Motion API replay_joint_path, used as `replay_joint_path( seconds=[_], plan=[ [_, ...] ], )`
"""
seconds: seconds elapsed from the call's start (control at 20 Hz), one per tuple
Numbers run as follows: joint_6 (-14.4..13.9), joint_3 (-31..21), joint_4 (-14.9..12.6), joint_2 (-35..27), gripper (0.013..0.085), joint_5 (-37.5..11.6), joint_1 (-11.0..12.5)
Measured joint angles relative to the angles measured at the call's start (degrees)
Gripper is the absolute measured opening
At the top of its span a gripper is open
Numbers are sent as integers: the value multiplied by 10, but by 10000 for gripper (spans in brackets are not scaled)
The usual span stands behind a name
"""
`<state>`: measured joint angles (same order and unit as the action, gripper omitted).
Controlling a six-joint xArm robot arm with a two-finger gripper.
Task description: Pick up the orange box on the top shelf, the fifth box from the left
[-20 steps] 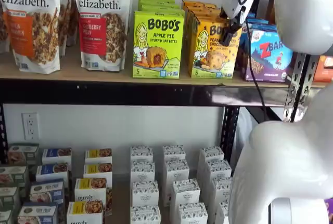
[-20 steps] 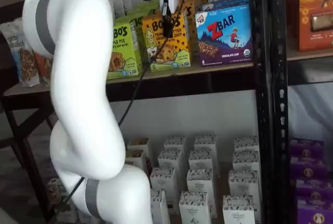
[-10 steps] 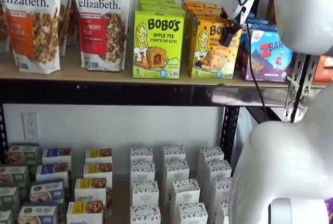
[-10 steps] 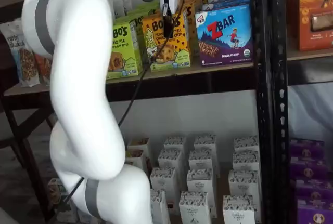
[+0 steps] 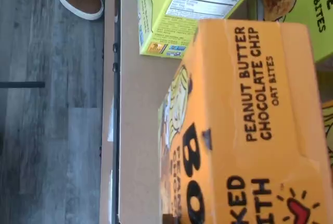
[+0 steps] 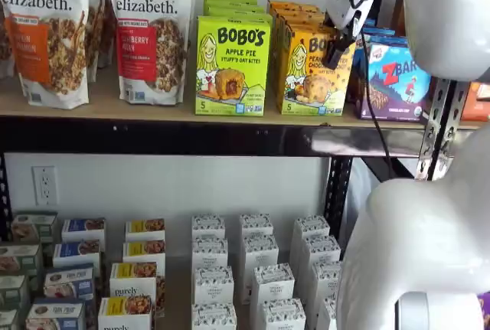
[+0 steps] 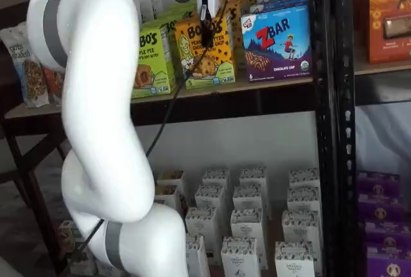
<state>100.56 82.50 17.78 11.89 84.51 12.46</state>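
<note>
Gripper (image 6: 335, 53) at the upright yellow-orange Bobo's peanut butter chocolate chip carton (image 6: 313, 70), front of the long tan wood-coloured top shelf (image 6: 115, 105).

White gripper body with black fingers hangs in front of the carton's upper part in both shelf views; fingers seen side-on, no gap readable, so can't tell if it's gripping or just hovering. Carton (image 7: 205, 53) stands on the shelf board (image 7: 257, 84), base on the wood, between the lime-green Bobo's apple pie box (image 6: 233, 64) and the blue-purple ZBar box (image 6: 396, 79). Black cable (image 7: 168, 107) trails down from the gripper. Wrist view: carton's top and front face (image 5: 244, 130) fill most of the picture, green box (image 5: 187, 11) just beside it.
</note>
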Motion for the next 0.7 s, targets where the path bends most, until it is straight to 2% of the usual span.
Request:
replay_joint_path(
  seconds=[0.15,0.25,0.3,0.45,0.7],
  plan=[
    [0,0,2,0,530,0,0],
    [-1,1,3,0,450,1,0],
    [-1,1,3,0,450,2,0],
    [-2,2,5,0,370,3,0],
    [-3,7,6,-2,370,13,0]
  ],
)
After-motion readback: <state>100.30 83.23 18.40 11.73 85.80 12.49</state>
